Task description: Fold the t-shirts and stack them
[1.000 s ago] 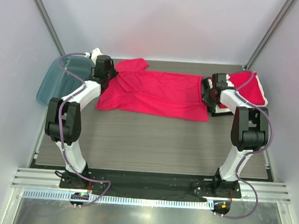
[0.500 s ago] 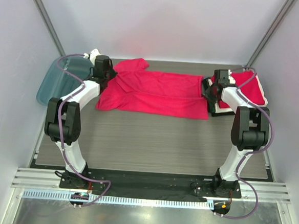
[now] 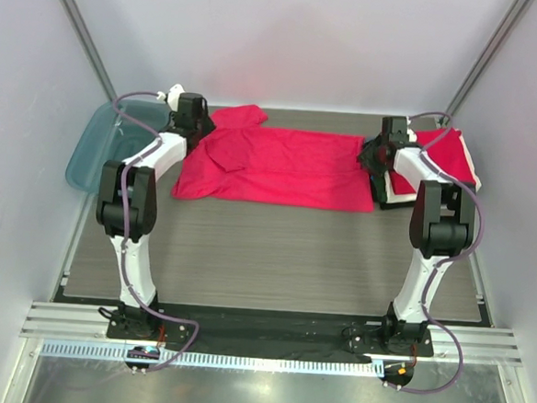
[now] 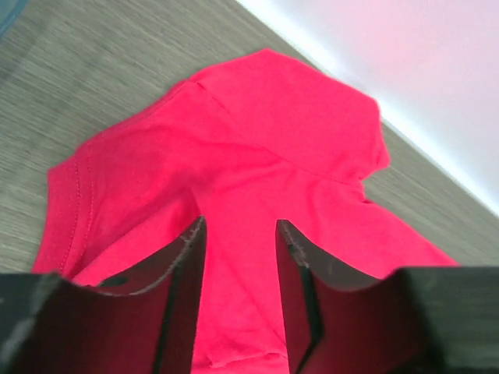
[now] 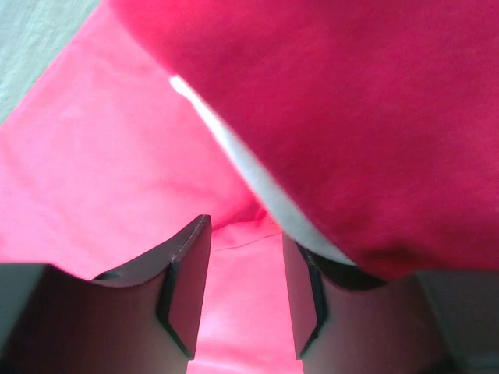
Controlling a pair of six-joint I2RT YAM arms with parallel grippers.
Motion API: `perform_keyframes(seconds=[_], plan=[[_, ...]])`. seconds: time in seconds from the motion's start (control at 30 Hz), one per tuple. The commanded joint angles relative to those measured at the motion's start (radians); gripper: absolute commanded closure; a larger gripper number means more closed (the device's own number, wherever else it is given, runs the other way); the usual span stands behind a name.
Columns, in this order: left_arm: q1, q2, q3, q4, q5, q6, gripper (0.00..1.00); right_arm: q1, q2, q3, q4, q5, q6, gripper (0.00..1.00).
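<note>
1. Two hands, both released. The left hand (image 4: 240, 234) has its jaws parted with flat red cloth showing in the gap. The right hand (image 5: 245, 241) is the same, jaws apart over cloth and nothing pinched.
2. Crimson t-shirt (image 3: 280, 165) lies spread on the bench (image 3: 274, 248), upper centre of the overhead view. Its long axis runs left to right across the frame. The sleeve (image 3: 239, 116) end points left, the hem (image 3: 361, 171) points right.
3. Left hand sits over the shoulder area at the shirt's upper left, right hand over the hem at its upper right. Judgement: one hand is posted at each end of the far long edge, having just let go of the cloth there.
4. Lower-left sleeve looks tucked over the body, though I can't be sure.
5. Stack of folded shirts (image 3: 442, 158) sits at upper right, just beside the hem. Red is on top, with white and dark layers under it. Probably parked there so a finished fold travels little.
6. Teal tray (image 3: 102, 144) at far left, clear of the cloth.
</note>
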Motion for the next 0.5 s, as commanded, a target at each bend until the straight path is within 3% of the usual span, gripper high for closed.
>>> perform_keyframes(seconds=[0.0,0.03,0.1,0.23,0.4,0.47], plan=[[0.008,0.025,0.105,-0.116,-0.039,0.0,0.57,-0.001,-0.061,0.017,0.057,-0.035,-0.008,0.51],[0.01,0.011,0.099,-0.119,-0.049,0.0,0.55,0.003,-0.081,-0.003,0.071,-0.076,-0.005,0.52],[0.01,-0.023,0.056,-0.119,-0.062,-0.017,0.38,0.016,-0.154,-0.072,0.098,-0.072,-0.002,0.52],[0.011,-0.145,-0.016,-0.114,-0.028,-0.005,0.25,0.02,-0.294,-0.227,0.169,-0.085,0.001,0.52],[0.014,-0.323,-0.211,-0.122,-0.057,-0.034,0.23,0.029,-0.481,-0.46,0.251,-0.059,0.03,0.52],[0.019,-0.417,-0.284,-0.122,-0.081,-0.089,0.28,0.031,-0.578,-0.581,0.299,-0.038,0.062,0.53]])
